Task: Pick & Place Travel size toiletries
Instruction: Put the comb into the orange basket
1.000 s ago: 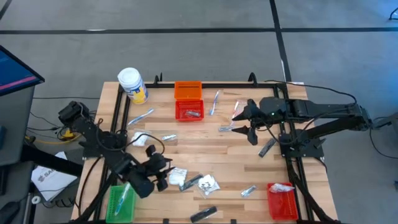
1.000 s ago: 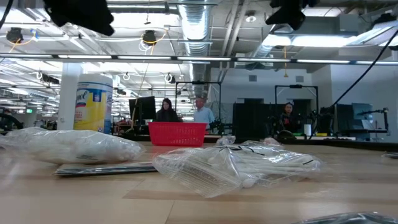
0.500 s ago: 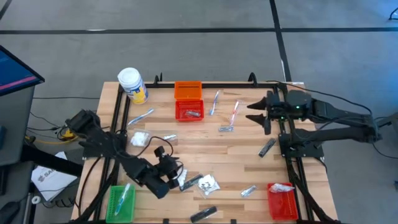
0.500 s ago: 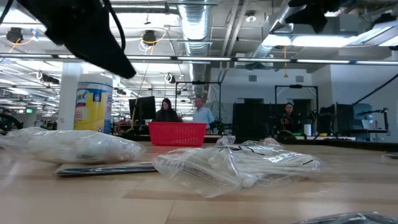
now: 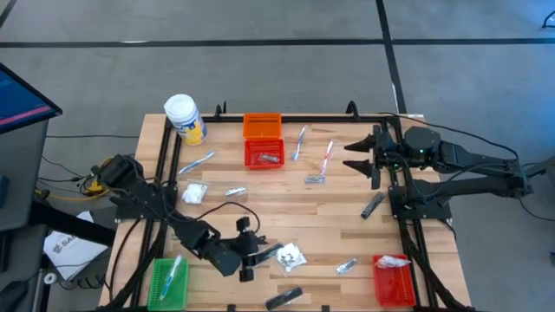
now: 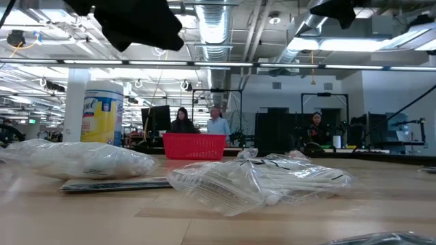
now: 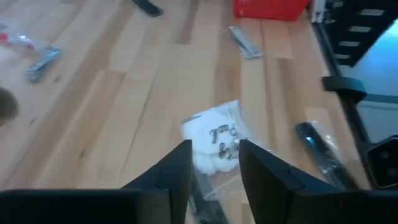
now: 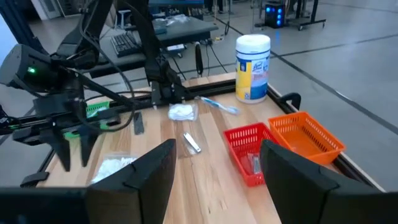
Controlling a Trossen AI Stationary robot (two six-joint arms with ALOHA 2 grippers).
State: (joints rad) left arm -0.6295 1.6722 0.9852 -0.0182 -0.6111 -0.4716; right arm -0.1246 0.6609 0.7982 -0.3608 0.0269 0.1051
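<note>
A: The room is a wide workshop with people standing far behind the table [image 5: 286, 204], a light wood top with dark rails. Next in size come the white jar [image 5: 184, 117] at the far left corner and the baskets: orange [image 5: 262, 126] and red [image 5: 264, 154] at the far edge, green [image 5: 169, 282] at the near left, another red one [image 5: 392, 279] at the near right.

B: And the arms?

A: The right gripper [image 5: 364, 156] waits over the far right side. Its fingers are apart and hold nothing. The left gripper [image 5: 251, 258] is at work, low over the near middle of the table.

B: Holding anything?

A: No. In the left wrist view its two fingers [image 7: 180, 168] stand a little apart with a white packet on the table showing between them.

B: Where are the toiletries?

A: Scattered all over the top. The nearest is a dark, slim packet, lying flat just past the fingertips and a touch toward one finger. A dark tube [image 5: 284, 298] lies close by at the near edge.

B: So the left arm takes it?

A: It is much the nearer. The packet lies straight ahead, so a short reach forward and down should bring the fingers astride it.
</note>
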